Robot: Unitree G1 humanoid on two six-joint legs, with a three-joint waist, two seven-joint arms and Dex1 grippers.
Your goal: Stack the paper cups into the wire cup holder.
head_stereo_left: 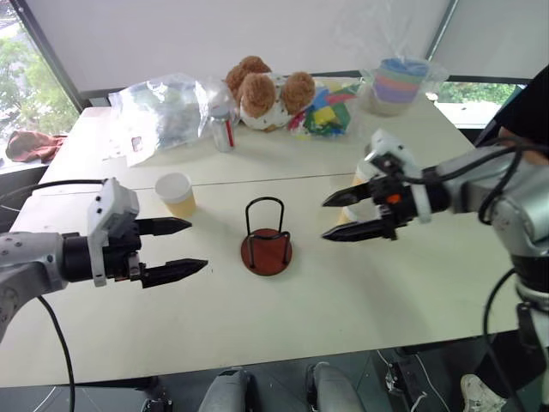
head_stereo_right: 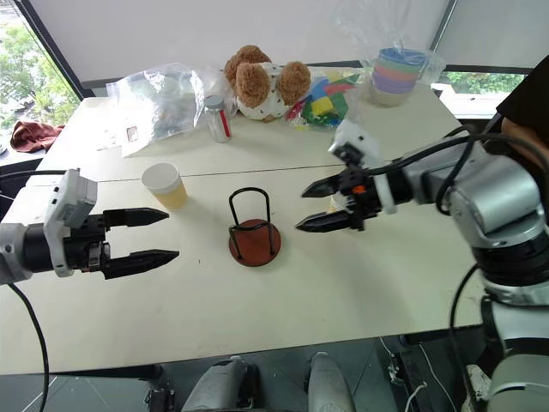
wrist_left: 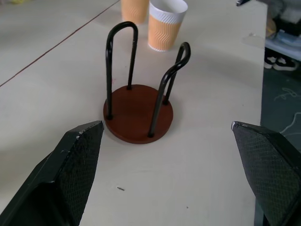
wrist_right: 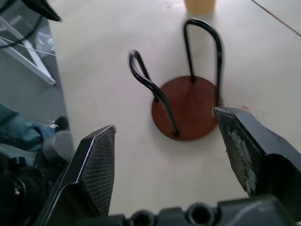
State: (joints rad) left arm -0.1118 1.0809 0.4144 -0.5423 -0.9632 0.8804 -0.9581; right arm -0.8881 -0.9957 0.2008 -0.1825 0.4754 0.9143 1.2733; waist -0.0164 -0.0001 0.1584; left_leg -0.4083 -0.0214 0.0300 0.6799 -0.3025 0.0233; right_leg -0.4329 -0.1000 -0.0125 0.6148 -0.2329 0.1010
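Behind the wire cup holder, left wrist view reveals two paper cups; left gripper and right gripper spread, empty.

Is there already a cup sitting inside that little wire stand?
No: the wire cup holder shows a bare red base between its hoops, and the paper cups stand on the table beyond it.

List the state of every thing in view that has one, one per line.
wire cup holder: upright, empty
paper cup on the robot's left: upright, mouth up, free
two paper cups beyond the holder: upright, side by side
left gripper: open, empty
right gripper: open, empty
stack of bowls: nested, bagged
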